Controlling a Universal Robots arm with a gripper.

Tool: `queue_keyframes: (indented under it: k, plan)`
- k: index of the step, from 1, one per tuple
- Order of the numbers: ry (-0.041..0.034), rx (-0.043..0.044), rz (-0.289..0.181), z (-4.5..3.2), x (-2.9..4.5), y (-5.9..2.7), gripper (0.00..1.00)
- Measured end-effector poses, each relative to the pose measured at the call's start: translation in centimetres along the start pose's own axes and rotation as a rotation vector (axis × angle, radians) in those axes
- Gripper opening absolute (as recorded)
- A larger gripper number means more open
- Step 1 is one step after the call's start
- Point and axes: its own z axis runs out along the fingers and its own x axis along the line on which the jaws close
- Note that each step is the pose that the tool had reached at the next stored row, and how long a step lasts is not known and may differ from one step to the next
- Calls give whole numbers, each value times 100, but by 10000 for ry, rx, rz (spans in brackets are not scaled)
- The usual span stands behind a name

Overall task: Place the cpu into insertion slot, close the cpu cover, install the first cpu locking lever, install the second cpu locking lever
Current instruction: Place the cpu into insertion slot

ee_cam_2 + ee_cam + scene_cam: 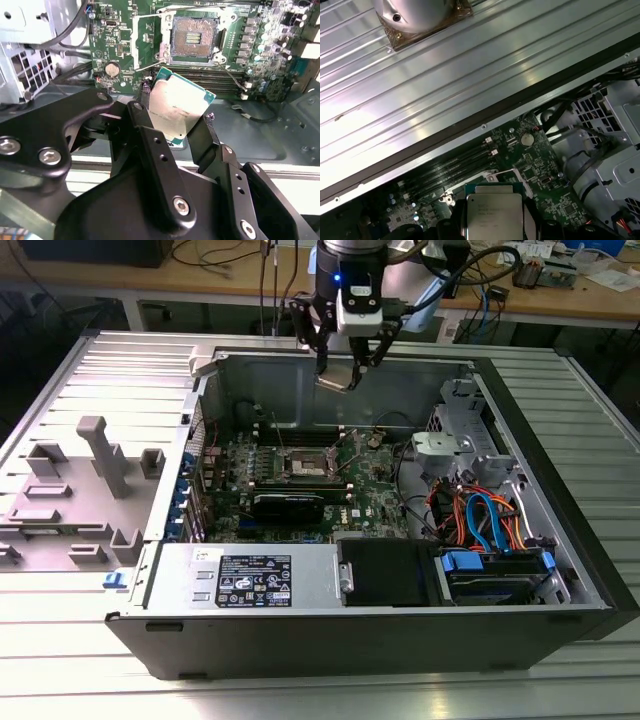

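A ribbed metal surface point(60, 680) carries a big black computer case point(400, 640), lying open in the middle of the exterior view. A grey plastic holder point(90, 490) with pegs sits at the exterior view's left, just beside the case. A green board point(370, 490) lies flat inside the case. The black hand point(344, 368) hangs in the upper middle of the exterior view, above the far wall of the case. Its two fingers point(146, 131) pinch the chip point(177, 107) by two opposite edges. The chip is tilted, silver top showing, up in the air and apart from the board. The square slot point(194, 36) on the board is open, its inside bare.
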Motion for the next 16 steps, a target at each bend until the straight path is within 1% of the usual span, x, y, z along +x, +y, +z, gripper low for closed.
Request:
queue_keyframes:
  k: [2, 8, 13, 16]
  plan:
    - [-8, 1, 106, 1, 0, 0, 55]
    - [-9, 0, 111, 2, 0, -1, 55]
    - [-9, -1, 117, 12, -18, -35, 55]
    - [-27, 2, 325, 22, -19, -36, 55]
